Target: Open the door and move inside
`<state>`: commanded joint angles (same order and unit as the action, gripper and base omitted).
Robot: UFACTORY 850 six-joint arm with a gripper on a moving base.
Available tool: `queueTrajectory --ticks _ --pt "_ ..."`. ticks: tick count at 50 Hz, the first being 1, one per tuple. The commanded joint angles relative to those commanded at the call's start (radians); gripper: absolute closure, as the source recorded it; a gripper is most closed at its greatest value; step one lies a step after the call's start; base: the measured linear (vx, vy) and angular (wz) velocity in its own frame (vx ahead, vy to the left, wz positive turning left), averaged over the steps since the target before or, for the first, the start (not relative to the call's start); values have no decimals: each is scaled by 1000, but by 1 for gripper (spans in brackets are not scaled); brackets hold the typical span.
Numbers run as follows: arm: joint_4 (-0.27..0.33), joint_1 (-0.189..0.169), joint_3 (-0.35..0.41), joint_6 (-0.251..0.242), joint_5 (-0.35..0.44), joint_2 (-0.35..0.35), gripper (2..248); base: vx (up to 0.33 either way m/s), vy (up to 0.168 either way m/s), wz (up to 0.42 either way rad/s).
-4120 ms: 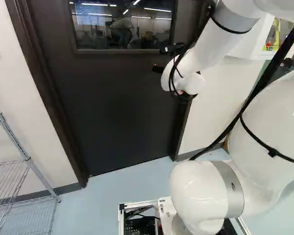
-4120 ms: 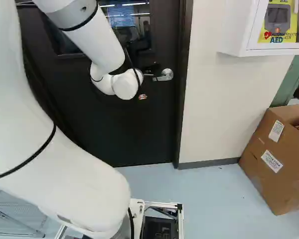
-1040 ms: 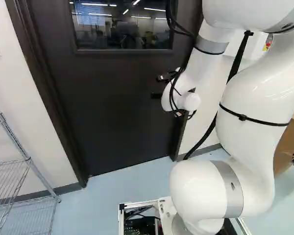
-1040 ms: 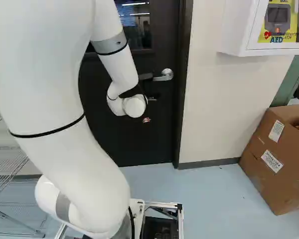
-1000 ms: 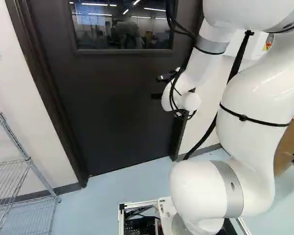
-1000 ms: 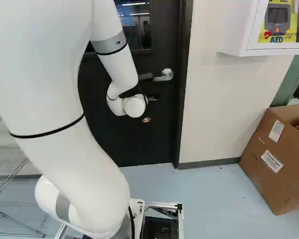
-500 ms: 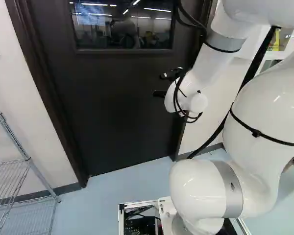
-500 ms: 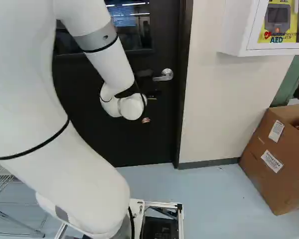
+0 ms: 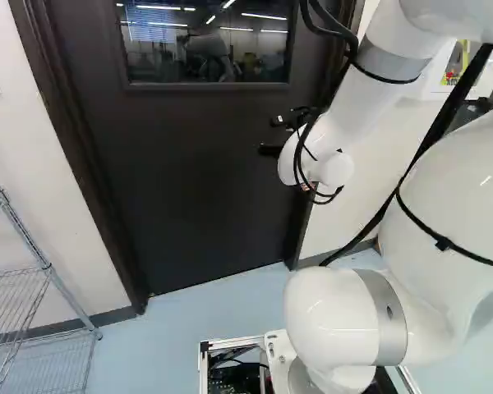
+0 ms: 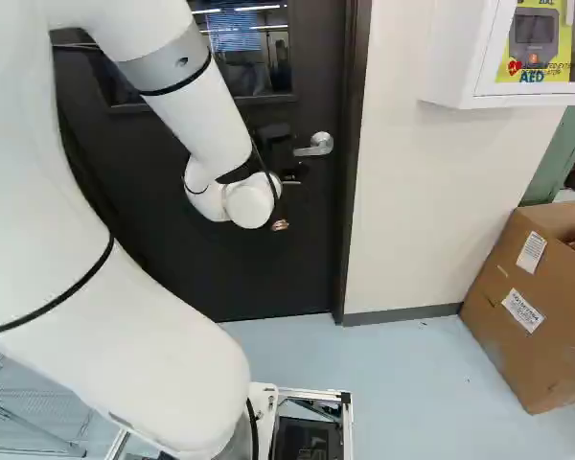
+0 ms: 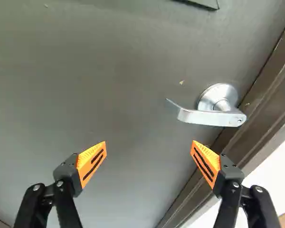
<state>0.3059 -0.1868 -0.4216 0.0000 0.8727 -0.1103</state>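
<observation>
The dark door (image 9: 205, 172) stands closed in its frame. Its silver lever handle (image 10: 314, 146) shows just right of the wrist in the right base view. In the left base view my gripper (image 9: 271, 150) reaches toward the door, partly hidden by the wrist. The wrist view has the gripper (image 11: 149, 147) open, its orange pads wide apart with nothing between them. The handle (image 11: 204, 117) lies ahead of the fingers and off to the side of the door frame, nearer the finger on that side and apart from both.
A wire shelf (image 9: 45, 267) stands by the wall at the left of the left base view. In the right base view, a white cabinet (image 10: 450, 57) hangs on the wall beside the door frame, and a cardboard box (image 10: 527, 307) sits on the floor below.
Over the last second the arm's upper links swung right in the left base view and left in the right base view; the wrist shifted slightly the same way. Base, door and handle stayed put.
</observation>
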Motion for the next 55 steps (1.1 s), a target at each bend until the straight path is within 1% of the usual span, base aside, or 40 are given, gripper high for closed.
queueTrajectory --ticks 28,55 --pt "0 1 -19 0 0 -51 3 0 0 0" --pt "0 21 -132 0 0 4 3 0 0 0"
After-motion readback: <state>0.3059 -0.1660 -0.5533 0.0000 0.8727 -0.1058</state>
